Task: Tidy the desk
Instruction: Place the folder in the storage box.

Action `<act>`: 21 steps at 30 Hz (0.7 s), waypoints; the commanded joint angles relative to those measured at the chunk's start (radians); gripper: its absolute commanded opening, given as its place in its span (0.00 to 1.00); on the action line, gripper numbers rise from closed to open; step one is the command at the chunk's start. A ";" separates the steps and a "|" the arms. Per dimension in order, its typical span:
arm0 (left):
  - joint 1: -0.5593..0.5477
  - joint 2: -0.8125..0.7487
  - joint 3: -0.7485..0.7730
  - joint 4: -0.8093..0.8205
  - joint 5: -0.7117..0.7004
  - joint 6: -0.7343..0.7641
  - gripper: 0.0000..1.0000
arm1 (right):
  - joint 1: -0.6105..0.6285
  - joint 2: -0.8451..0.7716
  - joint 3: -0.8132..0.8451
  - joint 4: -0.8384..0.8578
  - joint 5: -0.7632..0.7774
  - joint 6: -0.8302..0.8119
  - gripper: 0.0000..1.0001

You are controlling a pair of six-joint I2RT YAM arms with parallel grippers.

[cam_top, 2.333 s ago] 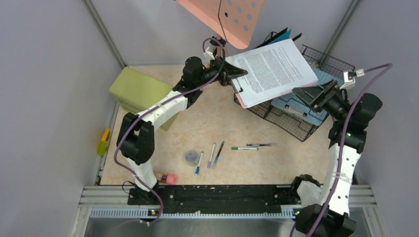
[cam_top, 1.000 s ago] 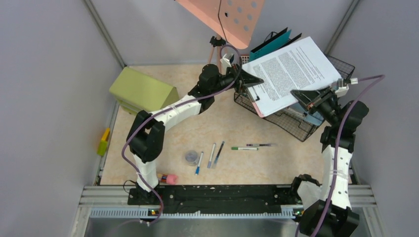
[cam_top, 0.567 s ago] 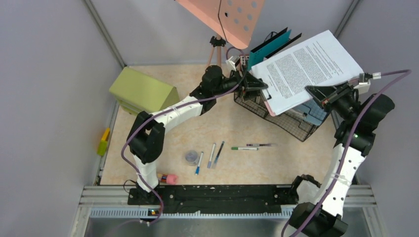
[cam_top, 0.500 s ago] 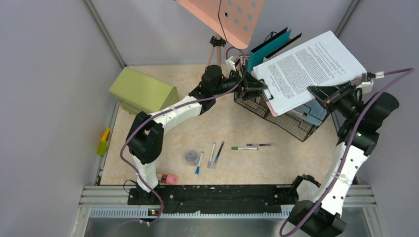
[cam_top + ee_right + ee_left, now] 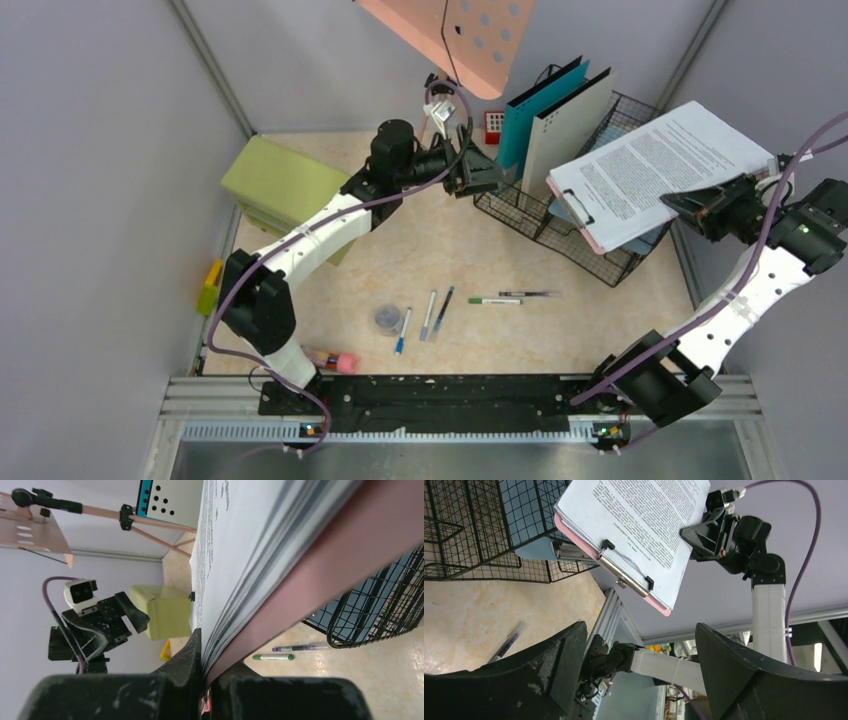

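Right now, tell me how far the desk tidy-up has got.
Done: two folders look filed upright at the back of the wire basket. In hand: the right jaws are shut on the clipboard, held tilted above the basket; the left jaws stand open, apart from it. Left: five pens and a small round container lie loose on the desk.

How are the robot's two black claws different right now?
The left black two-finger gripper stands wide open; the right black two-finger gripper is pinched shut. The left one holds nothing; the right one clamps an edge of the pink clipboard of printed pages. The left hangs over the beige marbled desk; the right is up by the black wire basket. Both are black.
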State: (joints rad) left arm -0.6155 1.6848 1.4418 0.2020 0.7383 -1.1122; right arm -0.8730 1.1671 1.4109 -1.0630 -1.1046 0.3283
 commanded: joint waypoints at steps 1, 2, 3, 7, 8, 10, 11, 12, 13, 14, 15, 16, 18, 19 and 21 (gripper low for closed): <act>-0.003 -0.072 -0.037 -0.050 0.022 0.119 0.84 | -0.009 0.023 0.098 -0.167 -0.015 -0.220 0.00; -0.004 -0.072 -0.041 -0.051 0.022 0.120 0.84 | -0.009 0.033 0.108 -0.185 -0.012 -0.238 0.00; -0.004 -0.075 -0.043 -0.055 0.022 0.125 0.84 | -0.009 0.042 0.119 -0.201 -0.011 -0.257 0.00; -0.003 -0.082 -0.047 -0.065 0.013 0.163 0.84 | -0.011 0.056 0.147 -0.257 -0.029 -0.314 0.00; -0.003 -0.085 -0.046 -0.070 0.014 0.174 0.84 | -0.010 0.061 0.153 -0.269 -0.030 -0.322 0.00; -0.003 -0.093 -0.048 -0.079 0.013 0.205 0.84 | -0.011 0.081 0.167 -0.305 -0.030 -0.375 0.00; -0.004 -0.098 -0.050 -0.085 0.006 0.227 0.84 | -0.011 0.099 0.172 -0.321 -0.026 -0.397 0.00; -0.003 -0.104 -0.051 -0.092 0.001 0.247 0.84 | -0.011 0.110 0.173 -0.335 -0.021 -0.413 0.00; -0.004 -0.111 -0.052 -0.103 -0.004 0.270 0.84 | -0.012 0.123 0.176 -0.348 -0.022 -0.432 0.00; -0.004 -0.118 -0.051 -0.114 -0.009 0.291 0.84 | -0.012 0.137 0.179 -0.361 -0.024 -0.449 0.00; -0.003 -0.126 -0.053 -0.121 -0.015 0.309 0.84 | -0.013 0.151 0.190 -0.377 -0.031 -0.471 0.00; -0.004 -0.129 -0.053 -0.124 -0.018 0.324 0.84 | -0.014 0.165 0.203 -0.387 -0.031 -0.484 0.00; -0.004 -0.136 -0.050 -0.140 -0.027 0.348 0.84 | -0.014 0.190 0.228 -0.401 -0.032 -0.496 0.00; -0.004 -0.135 -0.048 -0.145 -0.027 0.357 0.84 | -0.014 0.201 0.237 -0.404 -0.032 -0.497 0.00; -0.003 -0.134 -0.047 -0.150 -0.029 0.367 0.84 | -0.013 0.226 0.254 -0.399 -0.033 -0.494 0.00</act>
State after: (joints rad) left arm -0.6170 1.6009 1.3888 0.0498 0.7242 -0.8215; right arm -0.8799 1.3716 1.5822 -1.4445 -1.0935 -0.1101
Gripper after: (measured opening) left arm 0.843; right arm 0.018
